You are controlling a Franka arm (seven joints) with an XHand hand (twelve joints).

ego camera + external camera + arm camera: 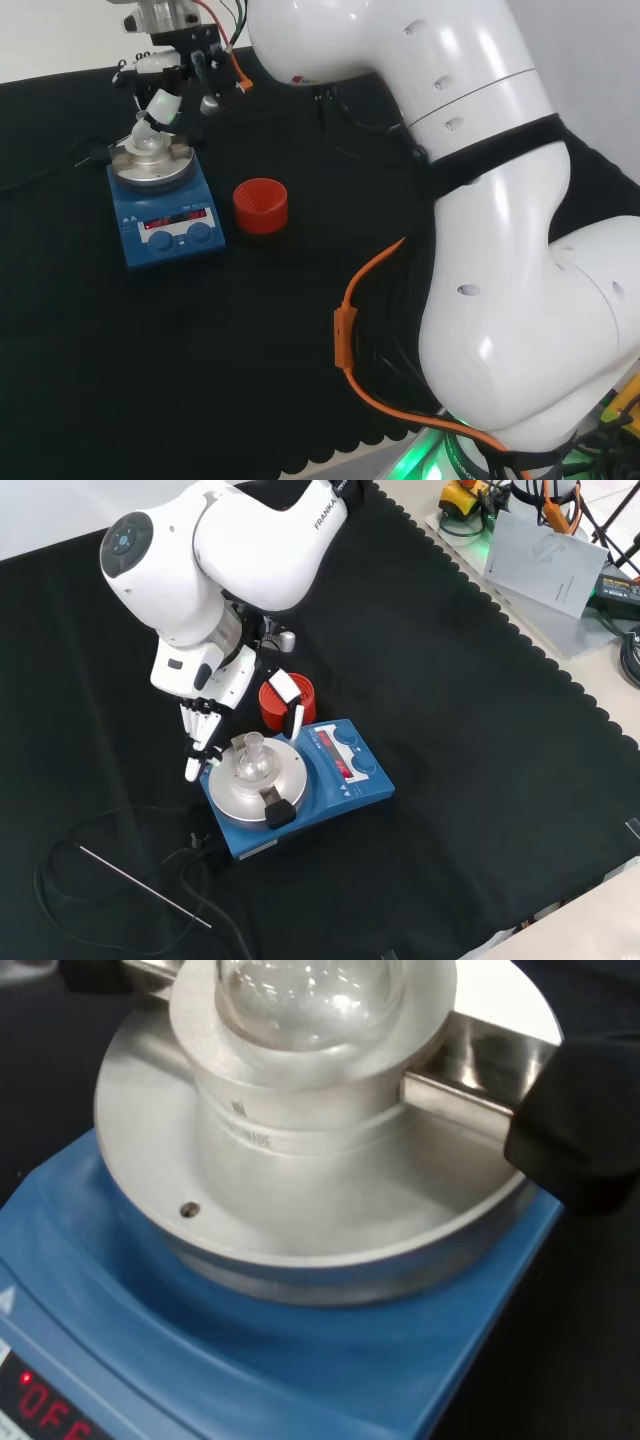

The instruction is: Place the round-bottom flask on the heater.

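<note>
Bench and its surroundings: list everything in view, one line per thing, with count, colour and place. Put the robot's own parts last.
Round-bottom flask: one, clear glass, seated in the metal block on the heater.
Heater: one, blue body with a silver round top, on the cloth, at the left in the head view.
Ribbed ring stand: one, red, on the cloth just right of the heater in the head view.
Thin rod: one, grey, lying on the cloth at the front view's lower left.
Cable: one, black, looping from the heater.
Cloth: one, black, covering the bench.
Arm: one, white.
Hand: one, black and white, fingers bent, beside the flask.
</note>
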